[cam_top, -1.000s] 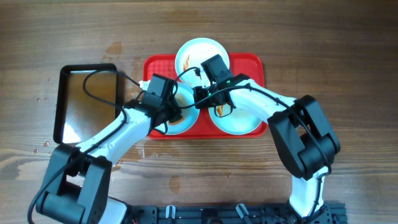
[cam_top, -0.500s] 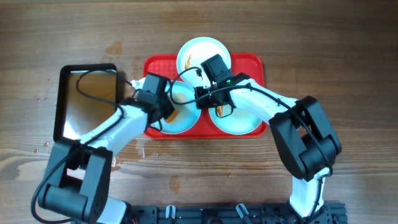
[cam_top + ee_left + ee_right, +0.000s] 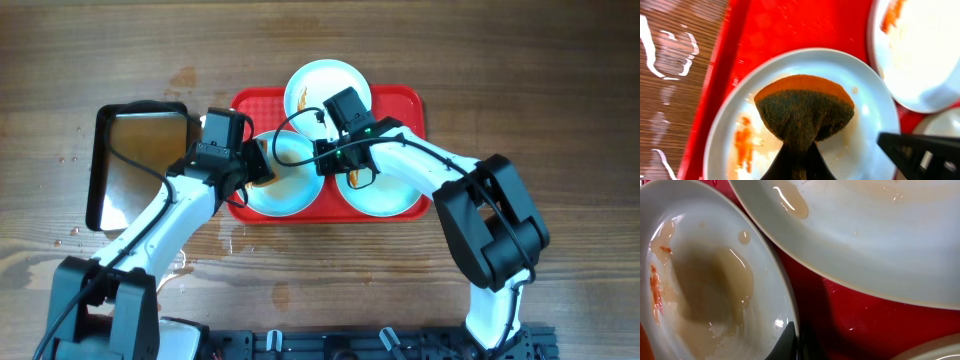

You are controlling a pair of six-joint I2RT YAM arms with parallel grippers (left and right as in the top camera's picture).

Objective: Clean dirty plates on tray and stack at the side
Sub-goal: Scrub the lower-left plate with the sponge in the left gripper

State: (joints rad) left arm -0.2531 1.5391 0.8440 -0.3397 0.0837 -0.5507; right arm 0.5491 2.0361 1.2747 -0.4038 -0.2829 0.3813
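Three pale plates lie on the red tray (image 3: 400,100). The front-left plate (image 3: 295,190) carries an orange-red smear (image 3: 742,145) and wet streaks. My left gripper (image 3: 252,170) is shut on a green and orange sponge (image 3: 805,110) and holds it lifted above this plate's left half. My right gripper (image 3: 321,156) is shut on the same plate's right rim (image 3: 787,305), one finger inside and one outside. The back plate (image 3: 322,88) has a smear near its left edge. The front-right plate (image 3: 385,195) lies partly under my right arm.
A black metal pan (image 3: 140,165) lies left of the tray, close to my left arm. Water drops (image 3: 228,238) wet the wooden table in front of the tray's left corner. In the left wrist view my right gripper (image 3: 922,150) shows as a dark shape at the lower right.
My left gripper has swept the sponge leftward across the front-left plate, and its arm has swung toward the black pan. My right gripper has kept its hold on the rim.
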